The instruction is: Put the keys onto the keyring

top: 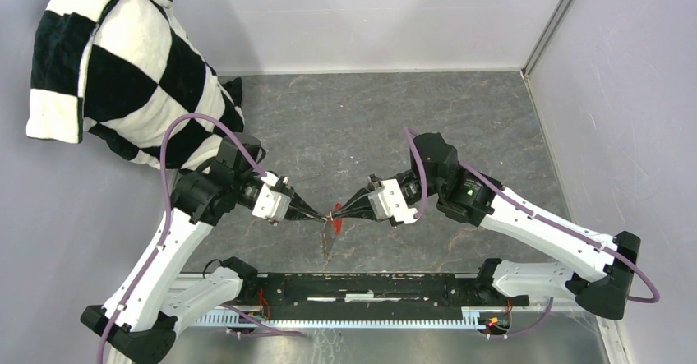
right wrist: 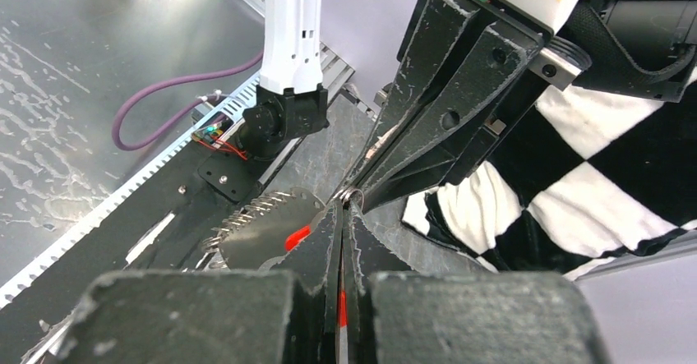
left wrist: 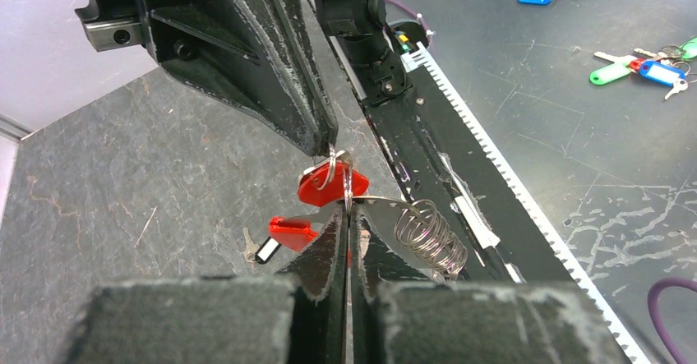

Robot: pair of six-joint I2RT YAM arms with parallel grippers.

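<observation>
Top external: grey tabletop [top: 370, 117], pale walls [top: 370, 11], checkered cloth [top: 123, 68] back-left, keyring [top: 332, 215] above.

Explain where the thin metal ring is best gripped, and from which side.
Grip the bare wire of the ring, clear of the red piece hanging on it, from either side. It is thin, so fingers must close across the wire, as the left gripper and right gripper do.

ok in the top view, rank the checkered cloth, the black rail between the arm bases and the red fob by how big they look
1. checkered cloth
2. black rail
3. red fob, by far the smallest
</observation>
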